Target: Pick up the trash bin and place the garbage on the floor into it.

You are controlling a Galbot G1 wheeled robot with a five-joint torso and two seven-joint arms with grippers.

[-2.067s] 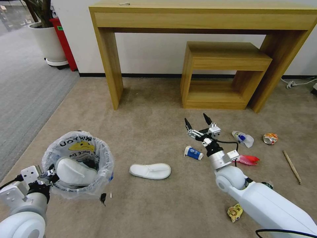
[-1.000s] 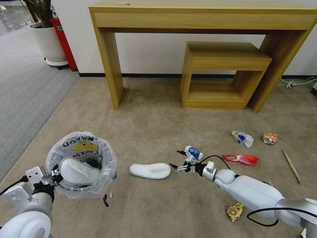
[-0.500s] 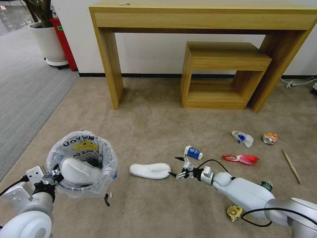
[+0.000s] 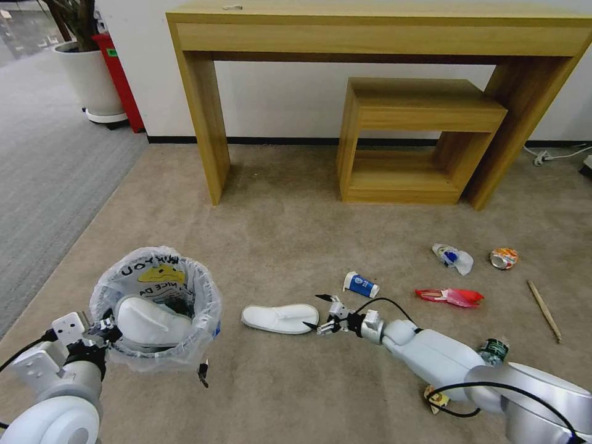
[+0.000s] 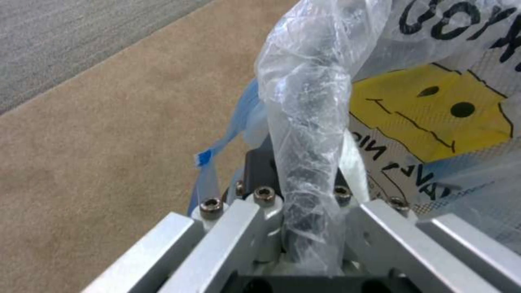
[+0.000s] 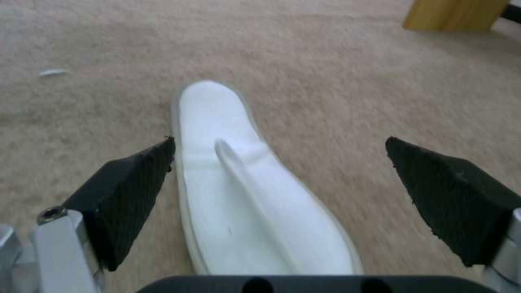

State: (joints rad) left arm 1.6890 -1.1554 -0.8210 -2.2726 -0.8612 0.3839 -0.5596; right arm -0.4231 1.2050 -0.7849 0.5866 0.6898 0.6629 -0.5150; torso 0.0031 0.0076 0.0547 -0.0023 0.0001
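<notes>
**R gripper low at slipper toe, L holding bin**

L side, near: left gripper (image 4: 102,330) clamped on rim of trash bin (image 4: 157,308), jaws shut on the bag-wrapped rim; wrist view shows the rim w/ crinkly plastic pinched between the fingers (image 5: 260,203). Bin lined w/ clear bag, black letters + yellow mark. One white slipper (image 4: 151,322) lies inside it.

Centre, near: second slipper (image 4: 280,318) flat on beige floor (image 4: 277,234), just right of bin. Right gripper (image 4: 316,311) low at slipper's right end, jaws apart. Wrist view: slipper (image 6: 255,195) lies between the two black fingertips (image 6: 136,179), one tip at its edge, other well clear.

Right of gripper: blue-white cup (image 4: 361,285) on its side, near. Further right: red wrapper (image 4: 450,296), crumpled white-blue litter (image 4: 453,258), orange can (image 4: 504,258), wooden stick (image 4: 544,310). Small bottle (image 4: 493,350) and yellow wrapper (image 4: 435,397) beside R arm, near.
</notes>
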